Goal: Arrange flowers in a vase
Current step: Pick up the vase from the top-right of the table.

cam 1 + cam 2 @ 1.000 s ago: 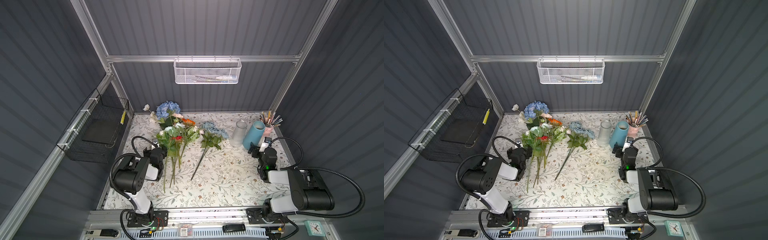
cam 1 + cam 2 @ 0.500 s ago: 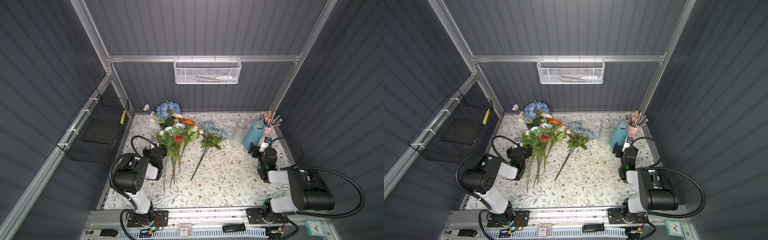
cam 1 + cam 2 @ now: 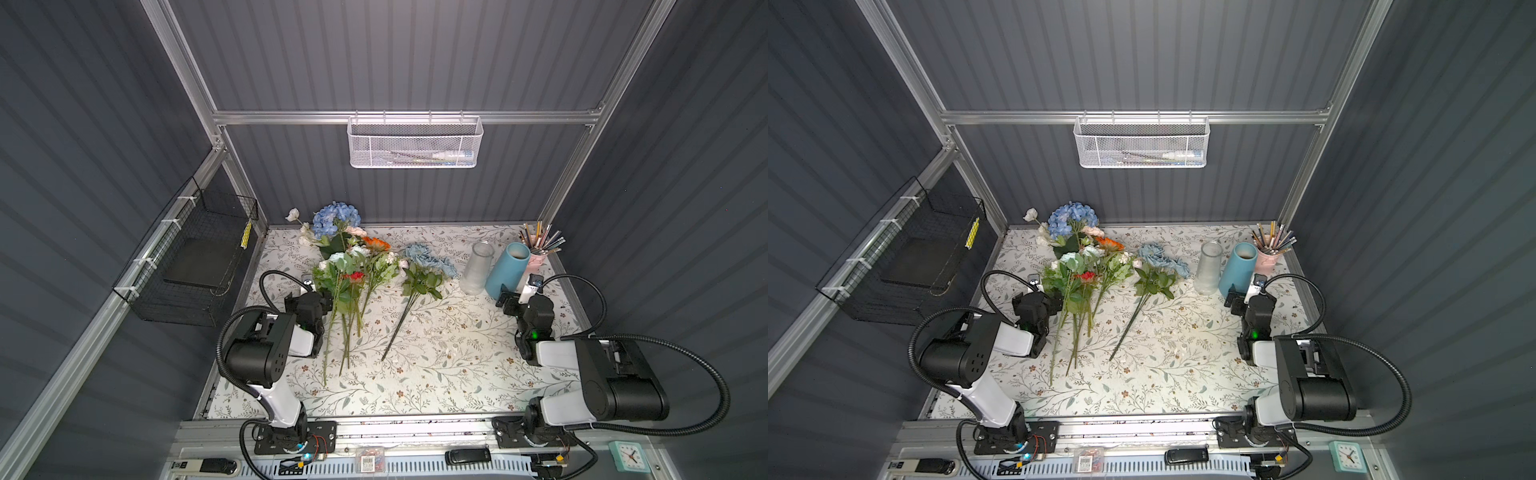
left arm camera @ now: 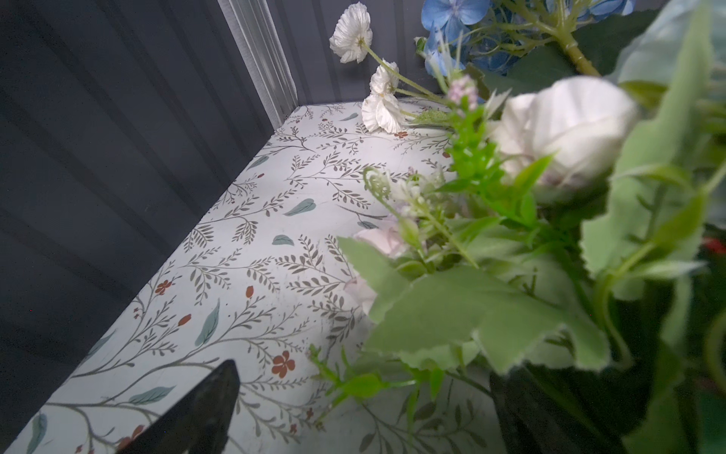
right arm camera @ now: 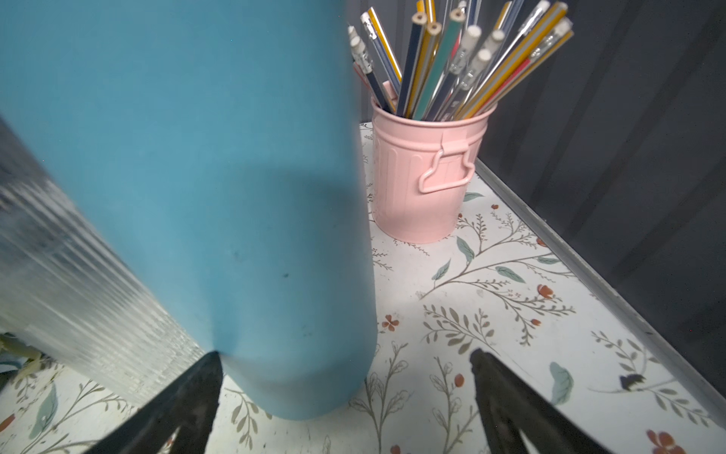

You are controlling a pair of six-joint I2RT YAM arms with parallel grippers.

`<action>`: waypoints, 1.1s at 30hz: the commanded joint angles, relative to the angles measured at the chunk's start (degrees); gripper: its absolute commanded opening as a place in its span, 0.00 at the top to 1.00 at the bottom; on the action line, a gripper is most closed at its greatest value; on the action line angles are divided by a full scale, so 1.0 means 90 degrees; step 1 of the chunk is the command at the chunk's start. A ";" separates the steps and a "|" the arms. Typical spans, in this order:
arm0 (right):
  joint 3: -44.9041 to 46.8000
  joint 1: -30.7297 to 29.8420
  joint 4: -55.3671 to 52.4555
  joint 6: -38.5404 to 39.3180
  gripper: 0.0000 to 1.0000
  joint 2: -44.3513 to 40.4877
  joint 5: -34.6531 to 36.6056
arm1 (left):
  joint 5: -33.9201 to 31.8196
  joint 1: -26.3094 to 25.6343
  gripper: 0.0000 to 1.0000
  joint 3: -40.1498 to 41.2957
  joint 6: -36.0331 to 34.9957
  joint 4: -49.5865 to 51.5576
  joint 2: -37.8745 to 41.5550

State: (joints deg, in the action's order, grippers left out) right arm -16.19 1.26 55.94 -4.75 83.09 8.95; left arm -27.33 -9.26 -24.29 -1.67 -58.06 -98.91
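The flowers [image 3: 351,266] lie in a loose pile at the back left of the table: blue hydrangea [image 3: 336,218], orange bloom [image 3: 376,243], red bloom, white ones, long green stems. A dusty-blue rose bunch [image 3: 428,264] lies apart, near the middle. A blue vase [image 3: 507,270] and a ribbed clear glass vase [image 3: 478,268] stand upright at the back right. My left gripper [image 3: 326,298] is open at the pile's leaves, with a green sprig [image 4: 353,383] between its fingers. My right gripper [image 5: 345,359] is open, low, right in front of the blue vase [image 5: 204,188].
A pink pencil tin [image 5: 426,173] stands just behind the blue vase, in the back right corner. A black wire basket [image 3: 195,266] hangs on the left wall and a white mesh basket [image 3: 413,141] on the back rail. The table [image 3: 436,365] has a printed leaf pattern.
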 commanded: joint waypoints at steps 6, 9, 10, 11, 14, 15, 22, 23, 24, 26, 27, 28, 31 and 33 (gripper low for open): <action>-0.0365 0.0036 -0.1379 -0.0174 0.01 -0.1147 0.0640 | 0.0245 0.0042 0.01 -0.0179 -0.0063 0.0703 0.0562; -0.0660 0.0036 -0.2529 -0.0385 0.01 -0.1623 0.0860 | 0.0222 0.0037 0.01 -0.0556 0.0001 0.2016 0.1077; -0.0747 0.0036 -0.2890 -0.0486 0.01 -0.1744 0.0882 | 0.0163 0.0042 0.00 -0.0659 0.0059 0.2290 0.1185; -0.0843 0.0034 -0.3235 -0.0600 0.01 -0.1840 0.0850 | 0.0065 0.0042 0.01 -0.0752 0.0109 0.2466 0.1264; -0.1209 0.0017 -0.4415 -0.0965 0.01 -0.2056 0.0728 | -0.0196 0.0042 0.01 -0.1230 0.0476 0.3626 0.1453; -0.1321 0.0002 -0.4762 -0.1087 0.01 -0.2065 0.0710 | -0.0276 0.0042 0.01 -0.1459 0.0645 0.4055 0.1509; -0.1983 -0.0300 -0.7032 -0.1964 0.01 -0.2645 0.0166 | -0.0042 0.0042 0.01 -0.2597 0.1878 0.6568 0.1896; -0.2036 -0.0442 -0.7270 -0.2026 0.01 -0.2727 0.0135 | 0.0121 0.0042 0.01 -0.2660 0.1966 0.6668 0.1993; -0.2070 -0.0596 -0.7460 -0.2054 0.01 -0.2796 0.0111 | 0.0308 0.0042 0.00 -0.2698 0.2015 0.6711 0.2080; -0.2193 -0.1016 -0.7877 -0.2135 0.01 -0.2953 0.0167 | 0.0799 0.0042 0.01 -0.2798 0.2182 0.6773 0.2257; -0.2249 -0.1211 -0.8010 -0.2164 0.01 -0.3010 0.0168 | 0.1079 0.0042 0.01 -0.2851 0.2233 0.6782 0.2305; -0.2300 -0.1455 -0.8124 -0.2214 0.01 -0.3063 0.0175 | 0.1376 0.0042 0.01 -0.2918 0.2320 0.6776 0.2337; -0.2525 -0.2012 -0.8228 -0.2388 0.01 -0.3064 0.0095 | 0.2273 0.0034 0.01 -0.3110 0.2576 0.6646 0.2339; -0.2792 -0.2224 -0.8201 -0.2459 0.01 -0.2905 0.0019 | 0.2778 0.0018 0.01 -0.3196 0.2772 0.6466 0.2302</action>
State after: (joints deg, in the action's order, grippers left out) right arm -37.98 -16.84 -14.72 -24.51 56.23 10.22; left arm -12.47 -9.21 -50.74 19.22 -0.36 -78.48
